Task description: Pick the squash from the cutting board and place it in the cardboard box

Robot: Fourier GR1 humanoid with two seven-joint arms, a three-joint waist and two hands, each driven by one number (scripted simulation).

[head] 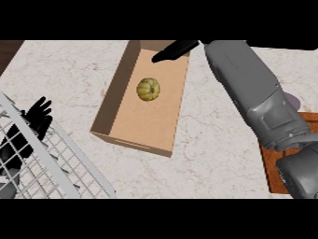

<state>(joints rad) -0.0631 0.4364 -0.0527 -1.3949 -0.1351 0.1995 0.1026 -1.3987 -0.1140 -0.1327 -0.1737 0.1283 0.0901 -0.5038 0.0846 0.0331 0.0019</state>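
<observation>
Yellow-green squash (148, 88) is seen lying free in the cardboard box (158, 123), just robot-ward of the right hand (175, 50), by whose straight fingers nothing is held.

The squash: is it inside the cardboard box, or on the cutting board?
Inside. The squash lies on the floor of the cardboard box, between its walls; the right hand at the far end does not touch it.

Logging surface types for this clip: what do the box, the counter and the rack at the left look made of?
Box: plain cardboard, matte tan, thin walls.
Counter: likely marble or stone, pale with fine veins.
Rack: seemingly metal wire, light grey open grid.
</observation>
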